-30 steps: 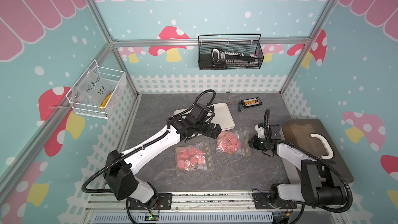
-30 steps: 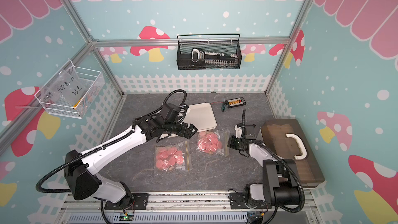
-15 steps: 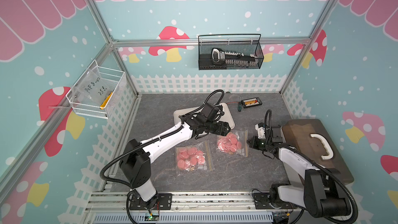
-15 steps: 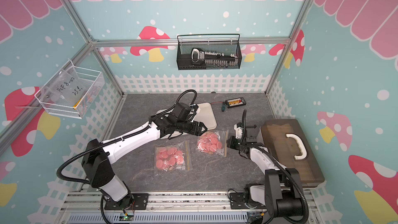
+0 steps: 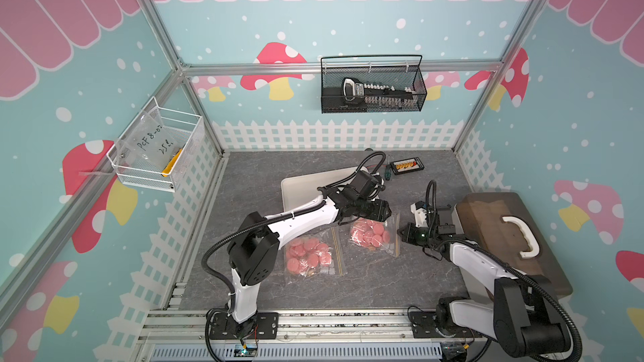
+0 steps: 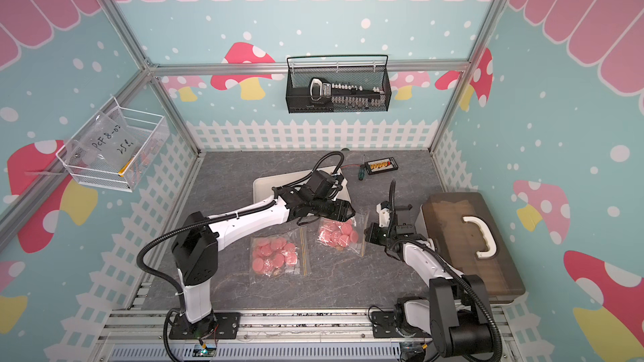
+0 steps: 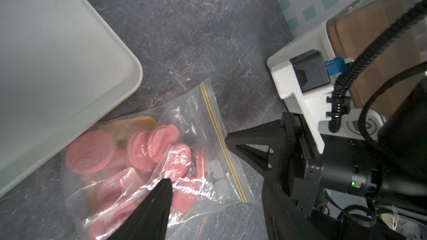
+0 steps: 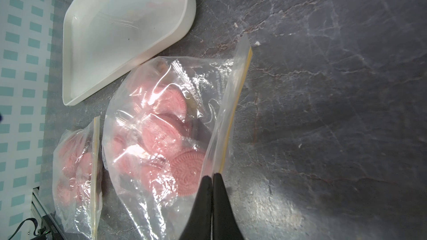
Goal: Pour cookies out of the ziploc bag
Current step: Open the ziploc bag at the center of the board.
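Two clear zip bags lie on the grey marble-pattern tabletop [image 5: 251, 203]. The first ziploc bag [image 5: 391, 235] sits just beside the near corner of the single white tray [image 5: 303, 193]. It holds pink embossed sandwich cookies [image 5: 371, 235]. About nine show in a top view, but they overlap and some are in glossy inner wrap, so the count is not firm. Its yellow-lined zip edge [image 8: 233, 111] faces the right arm and stands lifted off the table; whether it is sealed cannot be told. The right gripper [image 8: 212, 177] is fully closed, its fingertips pinching that zip edge at one end. The left gripper [image 5: 380, 211] hovers over the tray-side end of the same bag. The left wrist view shows both of its fingers [image 7: 159, 200], clear of the bag's film, and the jaws stand a little over half open. The second ziploc bag [image 5: 335, 255] lies flat nearer the front, beside the left arm, apart from both grippers. It holds about a dozen of the same cookies. There are two wall baskets. A black wire basket [image 5: 373, 106] on the back wall contains one dark tool [image 5: 353, 89] with a row of pale bits. A white wire basket [image 5: 188, 141] on the left wall contains one handwritten clear bag [image 5: 146, 144] and one yellow item [image 5: 172, 165]. A pale storage box [image 5: 488, 217] with a brown see-through lid and a white handle lies to the right.
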Robot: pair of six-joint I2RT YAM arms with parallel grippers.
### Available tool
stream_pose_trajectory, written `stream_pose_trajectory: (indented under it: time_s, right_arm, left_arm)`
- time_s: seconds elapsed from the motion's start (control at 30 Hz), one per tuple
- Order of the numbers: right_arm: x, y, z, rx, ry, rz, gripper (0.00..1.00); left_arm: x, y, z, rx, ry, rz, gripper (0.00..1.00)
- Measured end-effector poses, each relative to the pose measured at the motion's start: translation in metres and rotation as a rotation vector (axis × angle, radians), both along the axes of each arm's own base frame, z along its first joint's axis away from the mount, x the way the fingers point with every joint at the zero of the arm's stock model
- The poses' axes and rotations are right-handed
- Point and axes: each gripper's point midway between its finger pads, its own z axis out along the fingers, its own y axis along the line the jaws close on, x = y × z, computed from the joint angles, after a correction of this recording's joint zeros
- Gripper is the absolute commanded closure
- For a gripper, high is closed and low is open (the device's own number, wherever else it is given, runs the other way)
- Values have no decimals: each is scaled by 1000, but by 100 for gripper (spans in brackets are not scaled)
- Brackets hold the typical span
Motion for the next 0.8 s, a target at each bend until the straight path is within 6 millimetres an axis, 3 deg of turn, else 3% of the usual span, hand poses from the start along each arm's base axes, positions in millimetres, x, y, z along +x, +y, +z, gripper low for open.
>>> stream_pose_trajectory:
  time_s: [0.53,0.8]
  right_arm:
    - [0,-5,0,1,-13,-51,100]
    - [-3,-7,-5,1,4,-71,100]
  left_arm:
    - [6,-50,-28,26,26,-36,51]
    - [-1,-58,-55,95,71,-44,57]
